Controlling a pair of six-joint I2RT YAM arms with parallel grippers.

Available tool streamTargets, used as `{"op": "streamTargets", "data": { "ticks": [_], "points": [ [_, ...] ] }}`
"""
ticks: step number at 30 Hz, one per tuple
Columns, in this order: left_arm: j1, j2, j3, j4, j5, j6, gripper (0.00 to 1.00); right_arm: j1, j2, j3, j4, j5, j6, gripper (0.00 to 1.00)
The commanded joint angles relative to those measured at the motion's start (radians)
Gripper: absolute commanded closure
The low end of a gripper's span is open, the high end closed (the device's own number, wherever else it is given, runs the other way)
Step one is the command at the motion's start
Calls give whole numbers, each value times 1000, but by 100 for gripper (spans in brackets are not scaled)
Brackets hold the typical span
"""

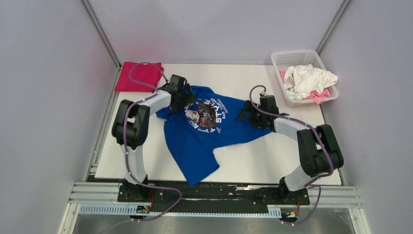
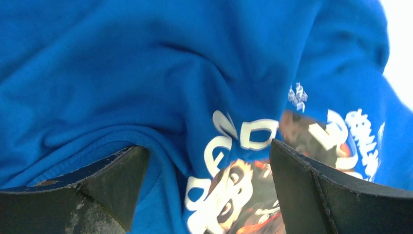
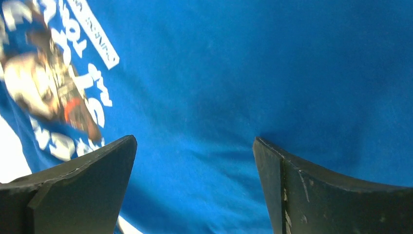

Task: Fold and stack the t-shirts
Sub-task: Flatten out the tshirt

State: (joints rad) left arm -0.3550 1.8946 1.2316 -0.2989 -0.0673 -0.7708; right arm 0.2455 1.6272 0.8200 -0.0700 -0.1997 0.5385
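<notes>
Folding blue t-shirt (image 1: 204, 139), crumpled on desk (image 1: 272, 161). Left hand (image 1: 187, 101) and right hand (image 1: 246, 113) wide open, empty, over it. Next: pinch edges.

grippers: 2, L gripper (image 1: 186, 102) + R gripper (image 1: 245, 115)
blue tee (image 1: 204, 139): 1, under both
magenta tee (image 1: 139, 76): 1, beyond L gripper
white tee (image 1: 309, 78): 1 seen, beyond R gripper
pale pink tee (image 1: 319, 96): 1 seen
basket (image 1: 292, 52): 1

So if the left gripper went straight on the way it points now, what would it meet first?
Most likely the blue t-shirt: the left gripper has its open jaws either side of a raised fold of cloth beside the chest graphic, right ahead. How much gap remains is hard to judge.
</notes>
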Motion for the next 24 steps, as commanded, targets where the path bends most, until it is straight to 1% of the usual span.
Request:
{"op": "streamTargets", "data": {
  "ticks": [1,2,4,6,7,8,9,10,11,13,14,15,16,17,18,19,20,21,22,23,24],
  "points": [
    [5,287,333,-150,36,79,0,76,-88,-165,-117,25,81,1],
    [4,366,470,-170,71,88,0,109,-111,-189,-136,41,99,1],
    [0,458,639,-226,124,100,0,190,-154,-220,-168,65,138,1],
    [-7,494,710,-245,115,115,0,248,-204,-233,-191,95,162,0],
    [-8,498,724,-257,90,125,0,254,-225,-229,-221,111,166,0],
    [-9,489,736,-263,80,131,0,254,-247,-218,-244,138,166,0],
    [-9,479,725,-277,37,145,0,254,-266,-196,-262,189,158,0],
    [-9,440,711,-288,18,158,0,252,-285,-174,-278,217,145,0],
    [-9,415,687,-288,-22,164,0,248,-305,-152,-288,260,128,0],
    [-9,307,547,-276,-67,176,0,240,-339,-112,-292,318,93,0],
    [-9,222,501,-266,-77,180,0,233,-357,-95,-293,330,80,0],
    [-11,172,403,-259,-97,179,0,224,-365,-77,-297,333,70,0],
    [-12,65,353,-242,-108,175,0,217,-373,-64,-302,332,65,0],
    [-17,-40,246,-235,-133,167,0,210,-380,-58,-305,332,56,0],
    [-20,-98,194,-225,-149,147,0,206,-385,-55,-306,334,46,0],
    [-30,-208,90,-224,-181,132,0,202,-390,-57,-305,337,37,0],
    [-35,-257,40,-234,-196,94,0,200,-393,-63,-308,339,30,0],
    [-47,-353,-57,-242,-212,76,0,193,-398,-71,-312,344,31,0],
    [-52,-393,-102,-263,-210,47,0,183,-405,-83,-318,345,39,0],
    [-59,-468,-175,-281,-198,35,0,173,-415,-99,-320,345,48,0],
    [-63,-499,-208,-330,-192,11,0,160,-428,-114,-320,344,63,0]
  ]
}}
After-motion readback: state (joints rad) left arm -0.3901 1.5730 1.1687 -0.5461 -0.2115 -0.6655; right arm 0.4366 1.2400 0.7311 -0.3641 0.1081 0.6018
